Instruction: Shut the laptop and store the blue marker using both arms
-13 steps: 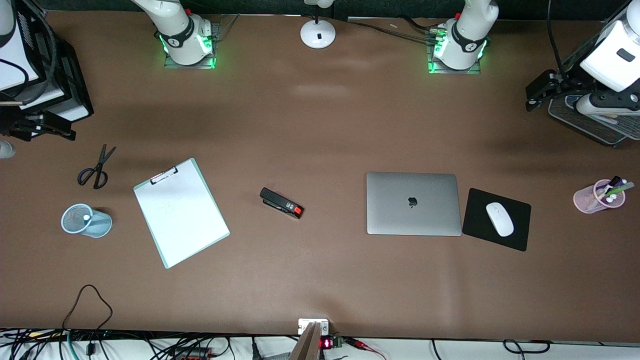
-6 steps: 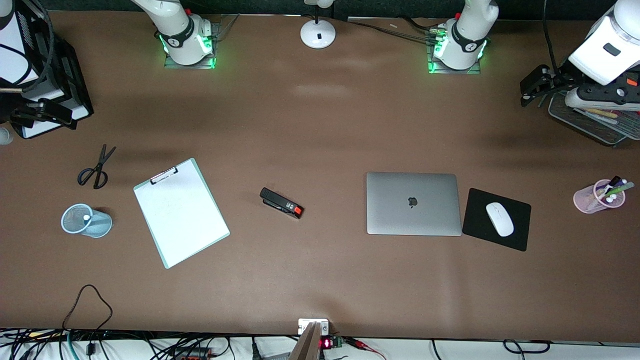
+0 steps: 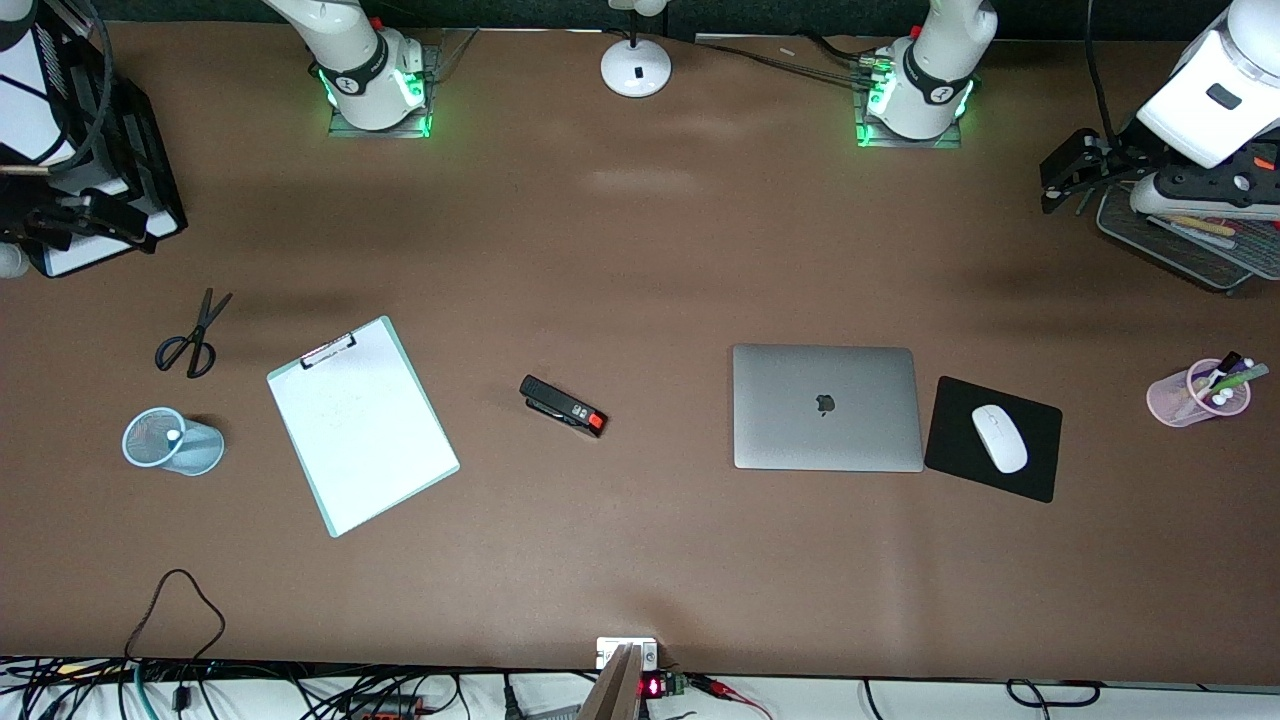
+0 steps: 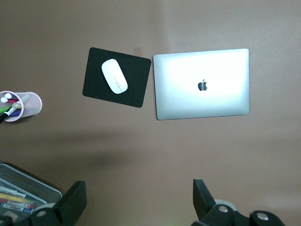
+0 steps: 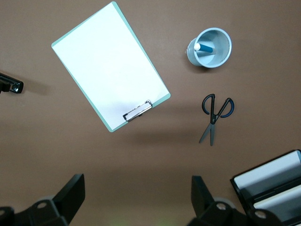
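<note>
Both grippers hung high with jaws spread wide and nothing between them. Left gripper [image 3: 1062,180] hovered over the table's edge at the left arm's end, beside a mesh tray [image 3: 1180,245] of markers; right gripper [image 3: 50,228] hovered at the right arm's end, over a black file tray [image 3: 140,150]. On the table the laptop [image 3: 827,407] lay shut, lid up with the apple logo showing, just beside a black mouse pad [image 3: 965,465] carrying a white mouse [image 3: 999,438]. Toward the right arm's end, the blue marker [image 5: 204,48] stood inside a light-blue mesh cup [image 3: 170,442], white tip up, near a clipboard [image 3: 361,424] and scissors [image 3: 192,336]. A black stapler [image 3: 562,405] lay between clipboard and laptop, and a pink pen cup [image 3: 1195,393] stood nearer the left arm's end.
</note>
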Robot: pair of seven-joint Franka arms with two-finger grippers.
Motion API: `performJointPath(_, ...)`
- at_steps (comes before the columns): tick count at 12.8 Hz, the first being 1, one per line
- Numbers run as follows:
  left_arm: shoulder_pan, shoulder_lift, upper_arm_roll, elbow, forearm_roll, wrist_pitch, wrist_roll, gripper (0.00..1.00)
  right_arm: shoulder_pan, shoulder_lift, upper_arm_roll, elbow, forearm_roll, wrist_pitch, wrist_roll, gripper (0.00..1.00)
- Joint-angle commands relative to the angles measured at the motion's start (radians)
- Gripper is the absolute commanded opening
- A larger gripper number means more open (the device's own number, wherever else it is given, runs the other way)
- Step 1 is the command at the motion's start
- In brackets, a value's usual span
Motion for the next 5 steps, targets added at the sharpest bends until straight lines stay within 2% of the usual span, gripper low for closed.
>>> performJointPath(1,0.0,-0.01,0.005,-0.012,-0.037,0.016,0.03,1.0,0.0,-0.043,0.002,-0.034,-0.004,-0.017,0.002,1.0)
performJointPath(2,0.006,-0.01,0.007,-0.012,-0.069,0.022,0.03,1.0,0.0,-0.043,0.002,-0.031,-0.003,-0.019,0.002,1.0)
performJointPath(5,0.006,-0.01,0.007,-0.012,-0.069,0.019,0.03,1.0,0.0,-0.042,0.002,-0.028,-0.003,-0.017,0.002,1.0)
